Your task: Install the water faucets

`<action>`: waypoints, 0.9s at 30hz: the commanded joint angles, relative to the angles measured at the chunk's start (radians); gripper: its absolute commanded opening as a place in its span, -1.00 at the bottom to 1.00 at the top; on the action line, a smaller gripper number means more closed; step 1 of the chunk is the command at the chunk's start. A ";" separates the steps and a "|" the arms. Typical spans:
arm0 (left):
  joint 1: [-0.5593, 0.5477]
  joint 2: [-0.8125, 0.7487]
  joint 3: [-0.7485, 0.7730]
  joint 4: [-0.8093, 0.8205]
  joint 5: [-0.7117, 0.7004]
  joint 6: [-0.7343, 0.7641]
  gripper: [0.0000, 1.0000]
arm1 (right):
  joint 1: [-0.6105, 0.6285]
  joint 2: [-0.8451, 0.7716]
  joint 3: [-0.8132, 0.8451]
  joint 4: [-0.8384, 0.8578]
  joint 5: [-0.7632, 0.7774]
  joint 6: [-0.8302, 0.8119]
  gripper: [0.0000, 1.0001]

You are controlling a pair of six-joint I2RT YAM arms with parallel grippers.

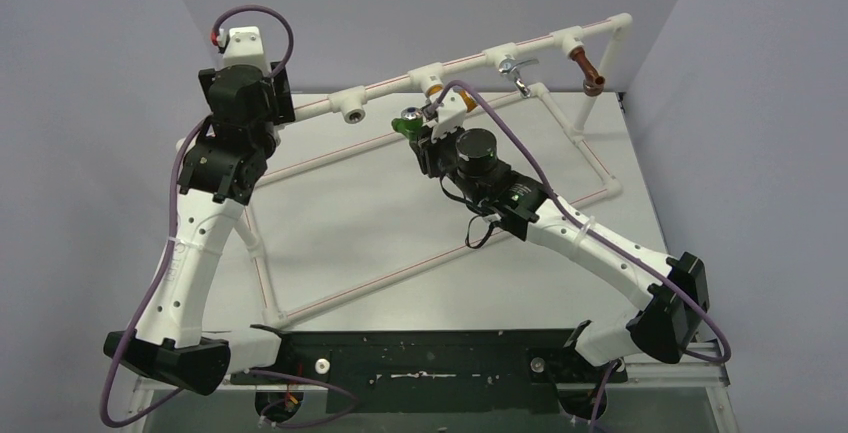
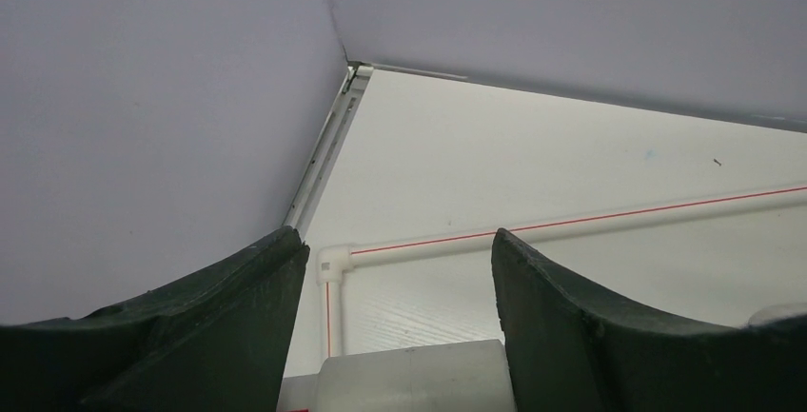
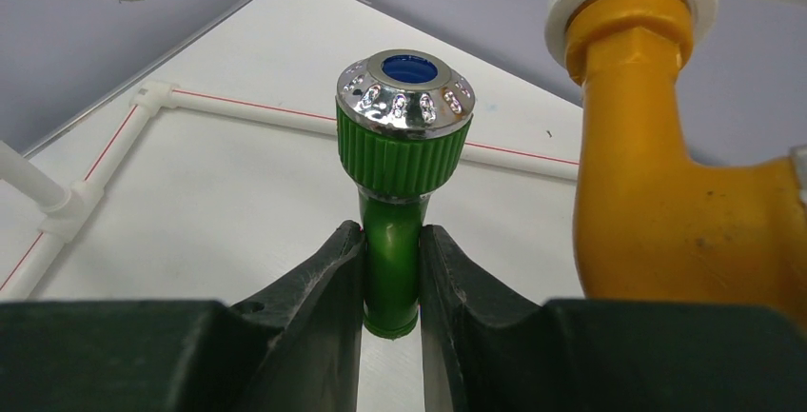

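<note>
Right tool [image 3: 390, 274] is clamping down on the green faucet [image 3: 403, 146], both fingers pinching its green stem just under the ribbed collar. The silver knob with the blue centre is pointing up toward the wrist camera. The faucet is hanging in the air over the far part of the desk [image 1: 380, 233], not touching it. It's sitting just left of the yellow tap [image 3: 657, 193], which is already hanging off the white pipe rail [image 1: 385, 87]. A threaded socket [image 1: 352, 111] is sitting a bit further left on that same rail, so the green one is hovering between the socket and the yellow tap, slightly lower than both. Further right along the rail a chrome tap [image 1: 515, 68] and a brown tap [image 1: 590, 71] are hanging too.

Left tool [image 2: 398, 241] is sitting up at the far left end of the rail. Its jaws are standing apart with a white pipe piece [image 2: 409, 379] lying between them down near their base. Honestly can't tell if it's actually squeezing that pipe or just straddling it.
</note>
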 commanded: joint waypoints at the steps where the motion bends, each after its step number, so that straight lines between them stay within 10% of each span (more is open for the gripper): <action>1: 0.004 0.018 0.044 -0.007 0.043 -0.003 0.37 | -0.135 -0.006 0.021 0.030 0.136 0.030 -1.00; 27: 0.001 -0.125 -0.027 -0.401 0.512 -0.127 -0.30 | -0.204 -0.240 -0.121 -0.067 0.233 -0.017 -1.00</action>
